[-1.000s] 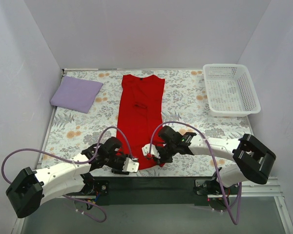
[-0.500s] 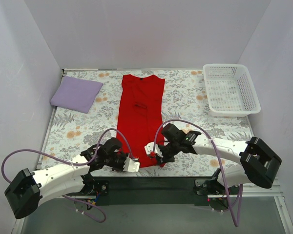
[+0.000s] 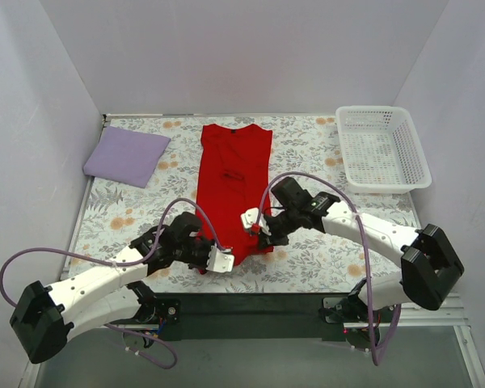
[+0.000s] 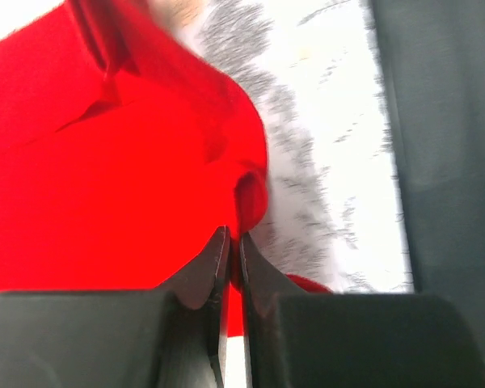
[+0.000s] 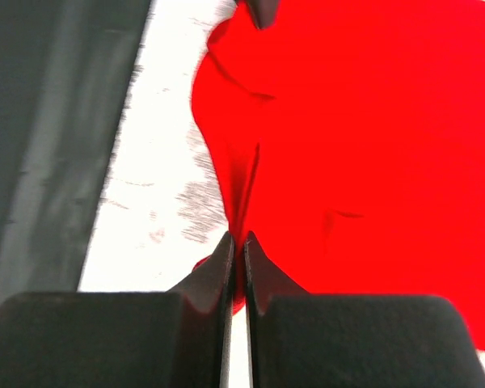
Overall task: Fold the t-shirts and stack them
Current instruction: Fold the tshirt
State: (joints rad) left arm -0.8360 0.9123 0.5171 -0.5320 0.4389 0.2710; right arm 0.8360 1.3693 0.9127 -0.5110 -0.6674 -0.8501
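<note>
The red t-shirt lies lengthwise down the middle of the floral cloth, sleeves folded in, collar at the far edge. My left gripper is shut on its near left hem corner. My right gripper is shut on its near right hem corner. Both corners are lifted off the cloth and carried toward the collar, so the hem bunches between the grippers. The lavender t-shirt lies folded at the far left.
A white lattice basket stands at the far right. The grey floral cloth covers the table. The dark near table edge runs below the arms. Purple cables loop over both arms.
Both grippers have moved away from the near edge toward the collar, dragging the red shirt's hem with them. The right gripper has moved farther. The shirt now looks shorter.
</note>
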